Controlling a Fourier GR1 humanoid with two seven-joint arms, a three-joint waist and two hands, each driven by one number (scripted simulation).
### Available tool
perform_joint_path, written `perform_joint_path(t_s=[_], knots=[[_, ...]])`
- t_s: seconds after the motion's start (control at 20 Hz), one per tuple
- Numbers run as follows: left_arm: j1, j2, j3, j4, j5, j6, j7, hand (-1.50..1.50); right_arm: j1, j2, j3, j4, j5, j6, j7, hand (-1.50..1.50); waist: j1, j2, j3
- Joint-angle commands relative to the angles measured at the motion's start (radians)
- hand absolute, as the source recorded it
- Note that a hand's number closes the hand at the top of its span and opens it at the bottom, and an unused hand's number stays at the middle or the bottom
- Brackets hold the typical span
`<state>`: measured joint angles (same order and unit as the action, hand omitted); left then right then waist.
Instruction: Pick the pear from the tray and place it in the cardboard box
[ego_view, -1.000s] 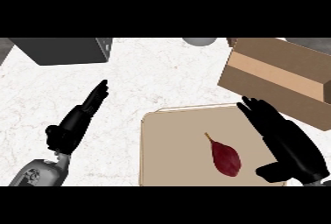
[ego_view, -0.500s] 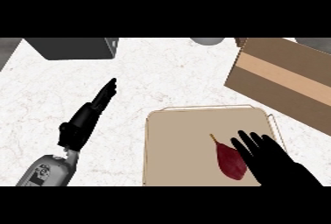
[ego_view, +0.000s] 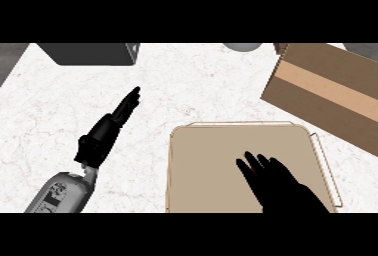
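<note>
The tan tray (ego_view: 214, 160) lies on the white marble counter at lower centre. My right hand (ego_view: 284, 187) lies over the tray's middle with its fingers spread and fairly straight, pointing up-left. It covers the spot where the dark red pear lay, and the pear is hidden under it. I cannot see whether the hand touches the pear. The open cardboard box (ego_view: 332, 95) stands at the upper right, just beyond the tray's far right corner. My left hand (ego_view: 103, 135) rests open on the counter left of the tray, fingers straight and pointing up-right.
A dark grey block (ego_view: 88, 52) stands at the counter's far left edge. A round grey object (ego_view: 242, 46) shows at the top centre. Bare marble lies between the left hand, the tray and the box.
The right hand has moved left from the tray's right side onto its middle and now covers the pear. The whole scene has shifted right in view. The left hand keeps its pose.
</note>
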<state>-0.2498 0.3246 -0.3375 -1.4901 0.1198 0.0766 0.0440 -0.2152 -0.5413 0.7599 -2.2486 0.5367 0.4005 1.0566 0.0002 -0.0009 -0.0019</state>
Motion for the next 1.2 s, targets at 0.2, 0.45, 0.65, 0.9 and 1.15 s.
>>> perform_joint_path(t_s=[0.2,0.45,0.65,0.9,1.15], knots=[[-0.021,-0.032,0.029,0.032,-0.019,-0.02,0.003,0.0,-0.025,0.099,-0.009,0.191,0.062,0.064,0.062,-1.5,0.001,0.002,0.001],[0.089,-0.003,0.007,-0.101,-0.026,-0.05,0.015,0.0,0.004,0.111,-0.047,0.253,0.069,0.094,0.045,-1.5,0.011,-0.001,0.002],[0.027,-0.082,0.02,0.002,-0.086,-0.017,0.007,0.0,0.004,0.142,-0.089,0.353,0.135,0.056,-0.099,-1.5,0.001,0.002,0.002],[-0.008,-0.071,0.085,-0.003,-0.071,-0.099,0.035,0.0,0.086,0.166,-0.044,0.291,0.248,0.063,-0.118,-1.5,-0.002,0.0,0.002],[0.1,-0.085,0.075,-0.105,-0.125,-0.087,0.037,0.0,0.121,0.182,-0.073,0.334,0.296,0.075,-0.179,-1.5,0.001,0.0,0.002]])
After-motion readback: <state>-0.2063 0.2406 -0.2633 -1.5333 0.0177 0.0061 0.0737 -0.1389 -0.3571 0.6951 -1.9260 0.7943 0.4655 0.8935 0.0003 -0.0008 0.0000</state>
